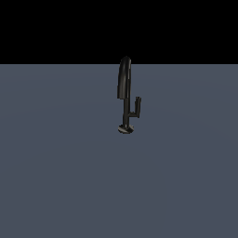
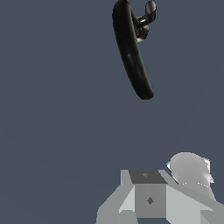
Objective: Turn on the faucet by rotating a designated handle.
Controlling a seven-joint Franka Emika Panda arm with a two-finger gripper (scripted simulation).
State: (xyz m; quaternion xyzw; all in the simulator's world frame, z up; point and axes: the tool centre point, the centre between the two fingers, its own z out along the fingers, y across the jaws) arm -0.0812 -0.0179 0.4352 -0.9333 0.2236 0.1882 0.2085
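Wrist view: the grey blocky gripper sits nearest, jaw state cannot be told, nothing held. Well beyond it stands the small glossy black faucet, thick curved spout toward the gripper, with the thin black L-shaped handle behind, on the spout's far side.

A glossy black faucet stands on a plain slate blue-grey floor, unpatterned and evenly toned, under a band of flat black background. Faint grey highlights streak the faucet's curved spout and its disc base. The handle is the same glossy black, with a pale glint at its tip in the wrist view. In that view, the robot's body shows in matte light and mid greys, with one darker grey panel and a near-white rounded part.
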